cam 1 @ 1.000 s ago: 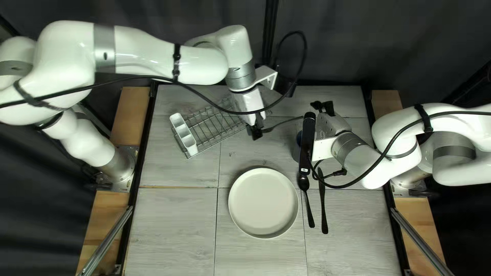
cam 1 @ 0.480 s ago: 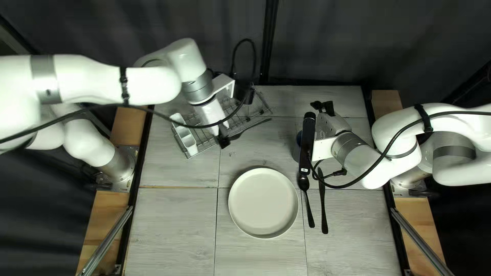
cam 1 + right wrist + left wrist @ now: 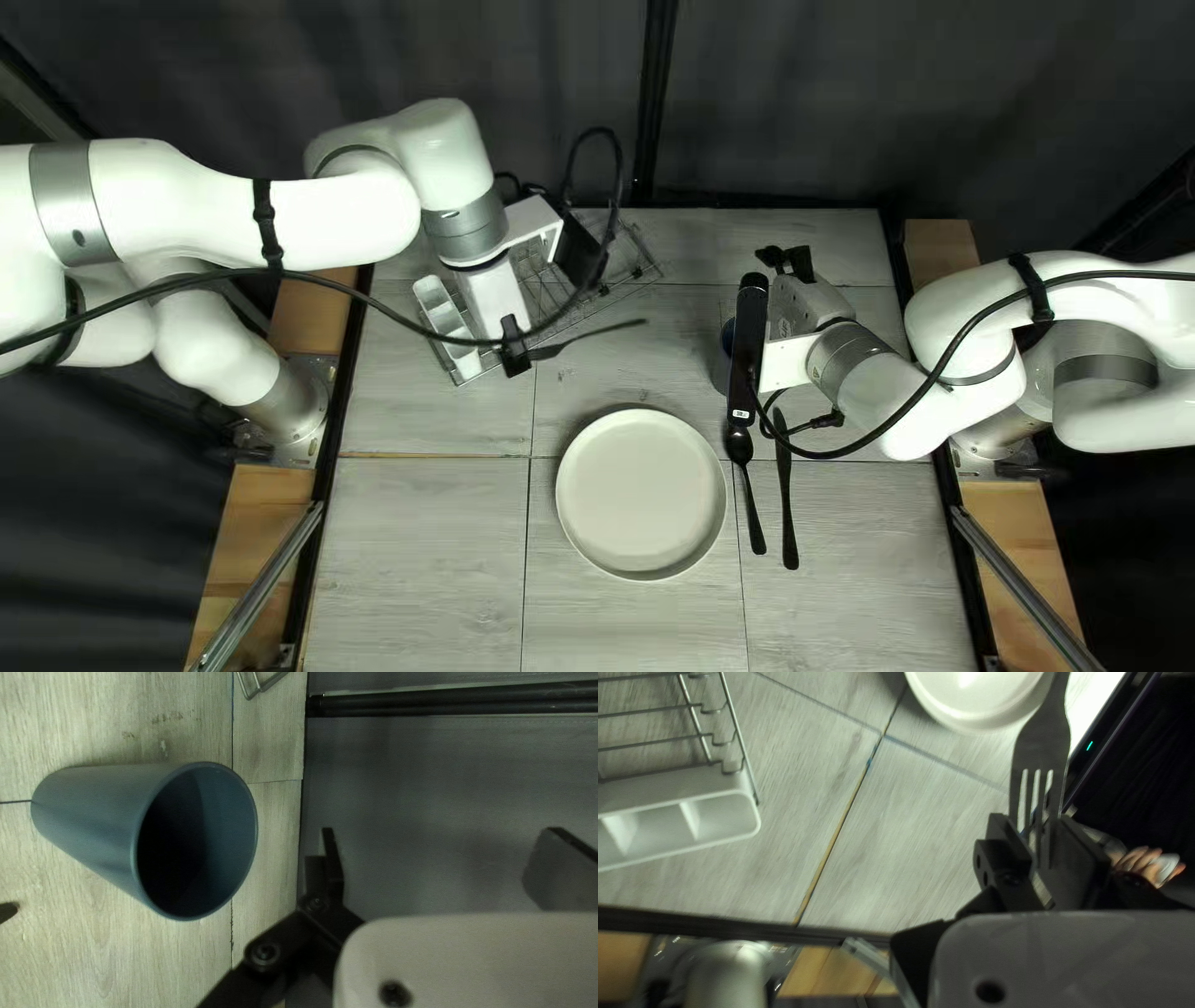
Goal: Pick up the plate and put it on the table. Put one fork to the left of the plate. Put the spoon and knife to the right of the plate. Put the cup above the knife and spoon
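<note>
Just right of the rack's cup-like holder my left gripper (image 3: pixel 514 357) holds the dark fork (image 3: pixel 585 337). In the left wrist view, my left gripper (image 3: pixel 1042 835) is shut on the tines of the fork (image 3: pixel 1041 750). The pale plate (image 3: pixel 641 494) lies on the table. To its right lie the black spoon (image 3: pixel 748 494) and knife (image 3: pixel 787 498). My right gripper (image 3: pixel 784 259) is near the far edge; in the right wrist view my right gripper (image 3: pixel 436 852) has its fingers wide apart. Beside it stands the blue cup (image 3: pixel 87 809), mostly hidden by the arm in the top left view.
A wire dish rack (image 3: pixel 623 268) with a white divided holder (image 3: pixel 435 299) stands at the table's far left, beneath my left arm. Black cables loop around both arms. A person's hand (image 3: pixel 1142 862) shows beyond the left gripper in the left wrist view.
My left arm has swung back to the left with the fork, from the rack's right end to just right of its holder, and the fork has turned. My right arm has stayed still.
</note>
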